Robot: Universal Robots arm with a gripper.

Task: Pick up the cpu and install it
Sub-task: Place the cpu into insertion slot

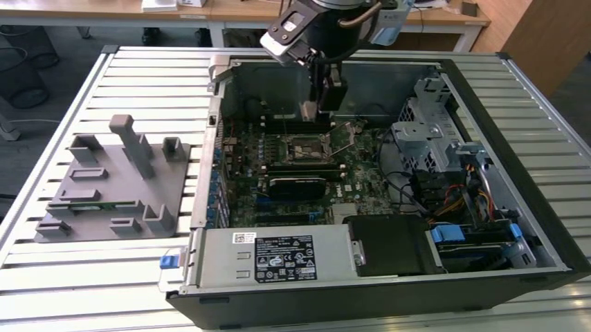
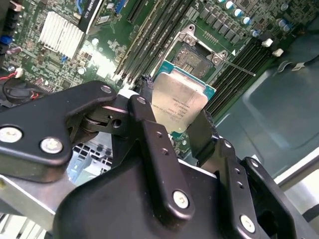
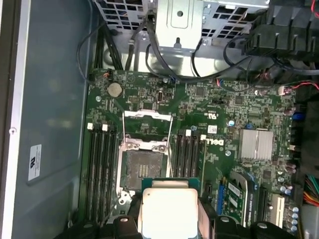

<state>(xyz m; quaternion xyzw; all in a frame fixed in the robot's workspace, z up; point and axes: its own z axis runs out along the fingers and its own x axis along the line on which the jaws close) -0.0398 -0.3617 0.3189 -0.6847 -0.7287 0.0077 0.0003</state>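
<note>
A black, open-sided desktop computer case (image 1: 544, 228) lies on a slatted silver metal table (image 1: 138, 76), with the arm's black two-fingered gripper (image 1: 319, 114) reaching down into it over the green motherboard (image 1: 277, 176). The gripper pinches the cpu (image 2: 179, 102), a small flat square chip with a shiny silver metal top and thin pale green edge, by two opposite sides; in the second wrist view the black fingers (image 2: 144, 114) press against its edges. The cpu hangs in the air above the board, roughly level and clear of it. In the first wrist view the cpu (image 3: 169, 211) sits just beside the square black cpu socket (image 3: 144, 169), apart from it. The socket is open and bare, its metal load frame (image 3: 147, 117) swung up and its thin lever raised. Rows of black memory slots (image 3: 97, 169) flank the socket, and a ribbed silver heatsink (image 3: 255, 144) stands farther along the board. On the exterior view's left, a grey moulded fixture tray (image 1: 102, 187) rests on the table, holding a long thin green memory stick (image 1: 93, 205).
</note>
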